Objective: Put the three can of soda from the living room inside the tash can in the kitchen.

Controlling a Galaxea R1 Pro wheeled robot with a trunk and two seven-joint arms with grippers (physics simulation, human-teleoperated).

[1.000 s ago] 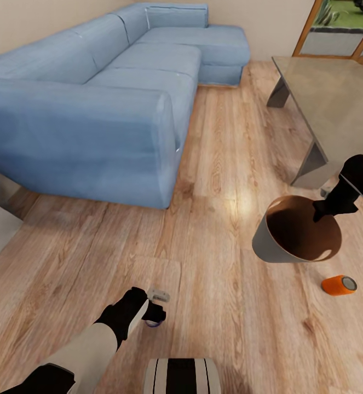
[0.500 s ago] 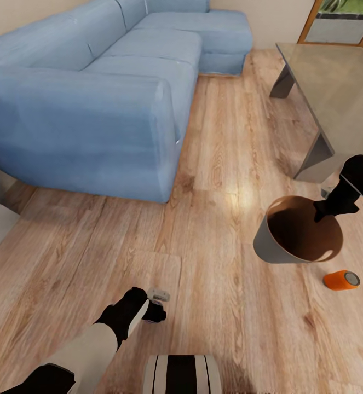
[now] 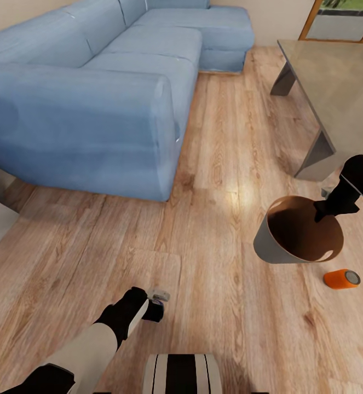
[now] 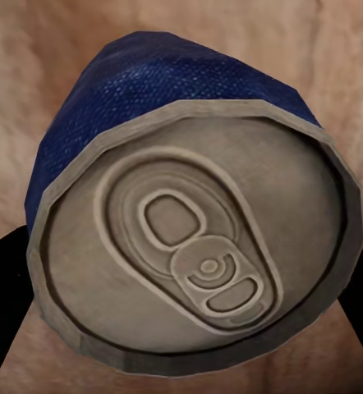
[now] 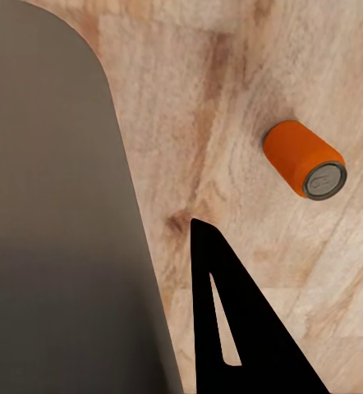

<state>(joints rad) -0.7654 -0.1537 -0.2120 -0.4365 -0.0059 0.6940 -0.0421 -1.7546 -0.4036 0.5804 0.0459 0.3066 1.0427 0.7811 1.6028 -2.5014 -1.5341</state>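
Left gripper [image 3: 155, 307] low in the head view, left of centre, clamped on a can [image 4: 190, 238] whose sides show dark blue and whose grey pull-tab end faces the left wrist camera; black fingers [image 4: 5, 271] pressed against the can on both sides there. In the head view just a small grey end of that can [image 3: 159, 296] peeking past the gripper, over bare wood floor [image 3: 214, 164]. Right gripper [image 3: 319, 210] at the right edge of the head view, resting at the rim of the tash can [image 3: 266, 243]; one finger [image 5: 231, 328] visible in the right wrist view beside the bin's grey outer wall [image 5: 58, 246], so apparently pinching the rim, though the second finger is hidden and a firm grip cannot be confirmed. Bin tilted, glossy brown inside open toward the camera, grey outside facing lower left. Orange can of soda [image 3: 341, 278] lying on its side on the floor just below and right of the bin, apart from it, grey end pointing right; same can [image 5: 305, 160] seen in the upper right of the right wrist view. Glass-topped coffee table [image 3: 334, 82] at upper right, near the bin. Blue sofa [image 3: 93, 98] across the upper left.
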